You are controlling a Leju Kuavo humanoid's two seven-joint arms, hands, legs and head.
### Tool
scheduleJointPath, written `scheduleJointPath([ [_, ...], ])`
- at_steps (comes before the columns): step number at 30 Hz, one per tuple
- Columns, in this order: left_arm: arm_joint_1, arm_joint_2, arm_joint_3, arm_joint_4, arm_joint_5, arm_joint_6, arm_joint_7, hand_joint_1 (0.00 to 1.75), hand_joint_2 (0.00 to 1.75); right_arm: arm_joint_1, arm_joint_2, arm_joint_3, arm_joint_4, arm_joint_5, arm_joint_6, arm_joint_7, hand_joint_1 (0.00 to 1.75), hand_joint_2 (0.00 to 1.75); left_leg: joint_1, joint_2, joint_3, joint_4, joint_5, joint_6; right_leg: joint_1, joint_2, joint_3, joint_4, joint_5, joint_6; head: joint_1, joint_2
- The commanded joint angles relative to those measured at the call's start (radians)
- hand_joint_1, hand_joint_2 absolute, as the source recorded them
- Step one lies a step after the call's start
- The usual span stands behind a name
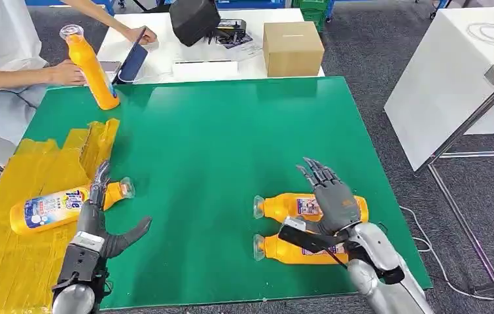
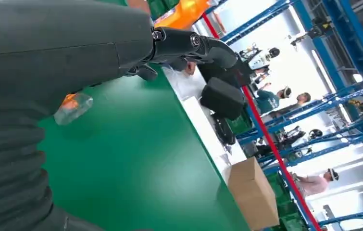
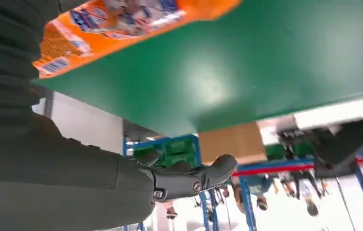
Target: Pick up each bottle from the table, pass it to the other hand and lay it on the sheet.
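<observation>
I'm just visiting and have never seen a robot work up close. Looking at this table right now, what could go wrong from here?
Two orange bottles lie side by side under the right hand; reaching for one could nudge the other, and both are round, so they might roll. A person's hand rests behind a bottle at the table's far left corner, near where the left hand works, so the two could meet. The bottle on the yellow sheet has its neck past the sheet's edge; a bump could roll it off.

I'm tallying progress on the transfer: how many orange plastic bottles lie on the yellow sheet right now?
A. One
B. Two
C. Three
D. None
A: a single orange plastic bottle with a blue-and-white label lies on the yellow sheet, while two more orange bottles lie on the green tabletop and a fourth stands near a person.
</observation>
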Motion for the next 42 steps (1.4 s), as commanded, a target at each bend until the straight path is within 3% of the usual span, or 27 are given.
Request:
scheduleJointPath([
  [1,-0.047,-0.017,0.003,0.121,0.011,0.003,0.006,0.00,1.75,-0.086,-0.047,0.014,0.190,0.068,0.018,0.048,0.00,1.75,0.001,0.002,0.005,-0.001,-0.001,0.001,0.001,0.000,0.006,-0.003,0.000,-0.002,0.000,0.000],
  [30,-0.093,-0.031,-0.018,0.199,0.036,-0.016,0.017,0.00,1.75,-0.209,-0.033,0.078,0.490,0.160,0.072,0.094,0.00,1.75,0.000,0.002,0.003,-0.001,0.000,0.000,0.001,0.001,0.003,-0.002,0.000,-0.001,0.000,0.000],
  [38,-0.093,-0.032,-0.020,0.202,0.036,-0.016,0.017,0.00,1.75,-0.212,-0.034,0.081,0.498,0.166,0.073,0.097,0.00,1.75,0.001,0.002,0.003,-0.001,-0.001,0.000,0.001,0.000,0.004,-0.002,0.000,-0.001,0.000,0.000],
  [39,-0.093,-0.032,-0.021,0.203,0.036,-0.017,0.018,0.00,1.75,-0.214,-0.034,0.086,0.501,0.173,0.074,0.102,0.17,1.75,0.001,0.002,0.003,-0.001,-0.001,0.000,0.001,0.000,0.004,-0.002,0.000,-0.001,0.000,0.000],
  [40,-0.094,-0.032,-0.021,0.204,0.036,-0.017,0.018,0.00,1.75,-0.215,-0.032,0.087,0.505,0.175,0.074,0.103,1.20,1.75,0.000,0.001,0.003,-0.001,0.000,0.000,0.001,0.000,0.003,-0.002,0.000,-0.001,0.000,0.000],
  [41,-0.093,-0.033,-0.022,0.205,0.036,-0.017,0.018,0.00,1.75,-0.215,-0.032,0.088,0.505,0.176,0.074,0.104,1.54,1.75,0.001,0.002,0.004,-0.001,0.000,0.000,0.001,0.000,0.004,-0.002,0.000,-0.001,0.000,0.000],
  [42,-0.092,-0.033,-0.024,0.204,0.037,-0.018,0.019,0.00,1.75,-0.216,-0.028,0.087,0.511,0.176,0.076,0.104,1.61,1.75,0.001,0.002,0.003,-0.001,0.000,0.000,0.001,0.000,0.003,-0.002,0.000,-0.001,0.000,0.000],
])
